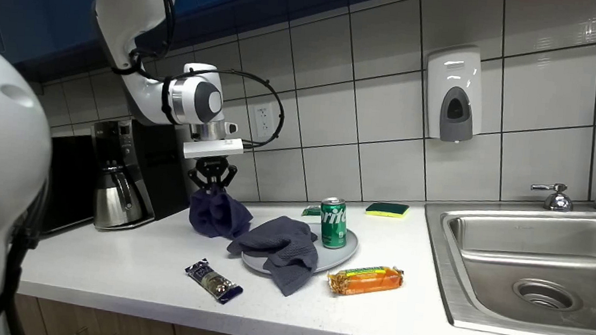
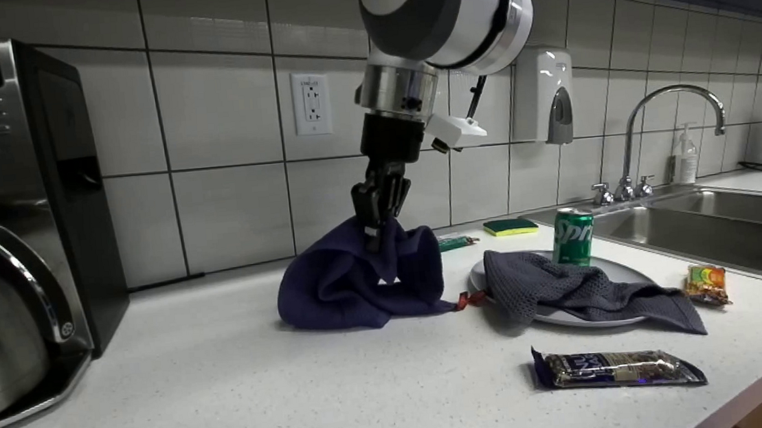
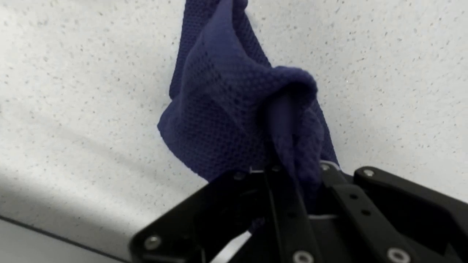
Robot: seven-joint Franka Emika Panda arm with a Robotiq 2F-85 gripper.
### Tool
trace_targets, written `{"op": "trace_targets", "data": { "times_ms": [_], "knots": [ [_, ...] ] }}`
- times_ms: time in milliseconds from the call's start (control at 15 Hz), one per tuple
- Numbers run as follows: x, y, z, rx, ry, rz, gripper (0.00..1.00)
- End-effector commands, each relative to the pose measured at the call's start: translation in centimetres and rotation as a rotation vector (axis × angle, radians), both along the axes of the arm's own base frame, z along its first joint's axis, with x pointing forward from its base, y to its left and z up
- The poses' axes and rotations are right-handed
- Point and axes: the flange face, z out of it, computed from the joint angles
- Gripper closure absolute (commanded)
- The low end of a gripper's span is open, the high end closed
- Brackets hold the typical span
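Speckled white counter [image 2: 231,392] below a tiled wall [image 2: 220,111], with a coffee maker [image 2: 93,198] at nine o'clock from the gripper [image 2: 376,232] in both exterior views; jaws nearly closed, pinching a gathered fold of the dark-blue cloth [image 1: 218,214] — caught near its top, bunched at six o'clock beneath the fingers, lower folds apparently resting on the counter.

Done, by the look of it: cloth firmly caught, top raised, shape crumpled rather than flat; not yet done: letting go; also untouched by the fingers, seen in an exterior view from the dark-blue cloth: grey cloth [image 1: 285,247] at four o'clock, draped over a plate [image 1: 341,255]; green can [image 1: 333,222] at three o'clock, upright on that plate; nut bar [image 1: 213,281] at six o'clock, lying on the counter.

Hard to make out: fingertips, lost among folds in the wrist view, so no judging the depth of the pinch; underside of the dark-blue cloth, hidden — impossible to tell about anything beneath; red scrap [image 2: 471,300] between three and four o'clock from that cloth, too small to identify; coffee maker, cut off at the nine o'clock edge in an exterior view.
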Motion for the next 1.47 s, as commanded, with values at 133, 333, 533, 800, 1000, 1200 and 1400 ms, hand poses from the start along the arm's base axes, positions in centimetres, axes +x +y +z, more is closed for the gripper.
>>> {"op": "trace_targets", "data": {
  "times_ms": [133, 333, 533, 800, 1000, 1200, 1400],
  "knots": [
    [1.0, -0.3, -1.4, -0.072, 0.097, 0.051, 0.97],
    [1.4, -0.4, -1.9, -0.089, 0.113, 0.058, 0.97],
    [1.6, -0.9, -1.9, -0.096, 0.132, 0.046, 0.64],
    [1.3, -2.0, -0.4, -0.090, 0.159, 0.038, 0.35],
    [0.8, -3.4, 1.1, -0.089, 0.178, 0.039, 0.12],
    [0.0, -5.6, 2.5, -0.106, 0.203, 0.036, 0.00],
    [-1.0, -7.8, 3.3, -0.122, 0.230, 0.017, 0.00]
  ]
}}
